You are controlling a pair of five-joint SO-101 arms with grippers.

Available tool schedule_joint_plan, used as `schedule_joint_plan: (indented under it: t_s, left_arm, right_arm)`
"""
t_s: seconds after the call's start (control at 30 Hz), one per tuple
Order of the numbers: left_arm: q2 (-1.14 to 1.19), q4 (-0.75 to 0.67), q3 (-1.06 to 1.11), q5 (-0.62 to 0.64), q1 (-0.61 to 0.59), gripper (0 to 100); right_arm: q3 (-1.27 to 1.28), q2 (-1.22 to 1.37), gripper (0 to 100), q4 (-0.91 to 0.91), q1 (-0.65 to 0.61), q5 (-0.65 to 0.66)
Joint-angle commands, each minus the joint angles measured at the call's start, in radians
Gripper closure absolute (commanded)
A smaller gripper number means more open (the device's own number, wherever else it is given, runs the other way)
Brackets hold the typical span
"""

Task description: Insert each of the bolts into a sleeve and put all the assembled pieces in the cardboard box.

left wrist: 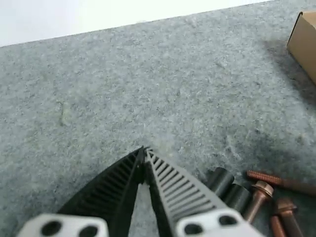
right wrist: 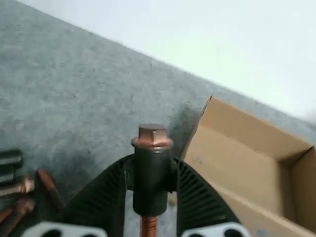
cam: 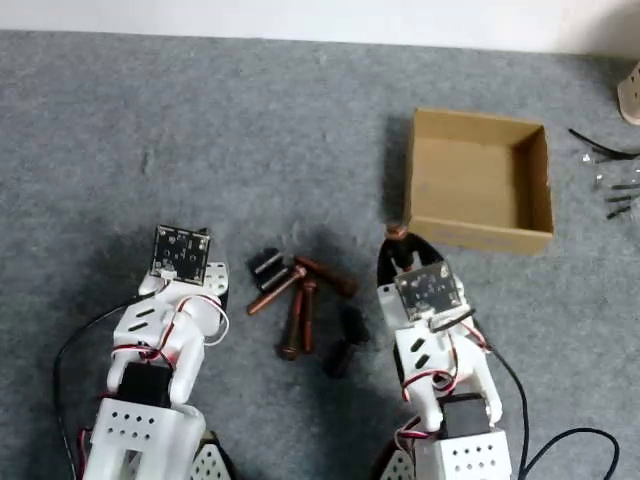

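Note:
My right gripper point(right wrist: 152, 167) is shut on a black sleeve with a copper bolt point(right wrist: 151, 139) through it, held upright just short of the near left corner of the cardboard box point(right wrist: 247, 158). From above, this assembled piece point(cam: 397, 234) sits at the right gripper point(cam: 403, 252) beside the box point(cam: 430, 228). Several loose copper bolts point(cam: 298, 300) lie between the arms, with black sleeves point(cam: 265, 267) point(cam: 345, 340) around them. My left gripper point(left wrist: 145, 157) is shut and empty over bare carpet, to the left of two sleeves point(left wrist: 228, 188) and the bolts point(left wrist: 260, 193).
The grey carpet covers the whole table. Small black parts and ties point(cam: 612, 185) lie right of the box, and a pale object point(cam: 630, 92) sits at the far right edge. Open carpet stretches across the back left.

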Motion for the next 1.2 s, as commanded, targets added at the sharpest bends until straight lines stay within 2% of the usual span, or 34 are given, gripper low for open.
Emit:
schedule_joint_plan:
  t_s: [0.0, 0.13, 0.43, 0.6, 0.83, 1.17]
  left_arm:
    - [0.001, -0.021, -0.005, -0.008, -0.007, 99]
    - [0.001, -0.021, -0.004, -0.008, -0.007, 99]
    - [0.001, -0.081, 0.030, -0.009, -0.007, 99]
    - [0.001, -0.087, 0.030, -0.009, -0.005, 99]
    - [0.001, -0.087, 0.031, -0.009, 0.012, 99]
    - [0.001, -0.087, 0.031, -0.009, 0.012, 99]
  right_arm:
    - [-0.140, 0.174, 99.5, -0.073, 0.018, -0.009]
    - [-0.392, 0.585, 99.5, -0.173, 0.024, -0.044]
    - [-1.053, 1.360, 99.5, -0.226, 0.171, -0.454]
    - [-1.245, 1.653, 99.5, -0.226, 0.234, -0.568]
    - [-1.353, 1.925, 99.4, -0.226, 0.280, -0.603]
    - [-1.359, 1.957, 96.8, -0.225, 0.277, -0.600]
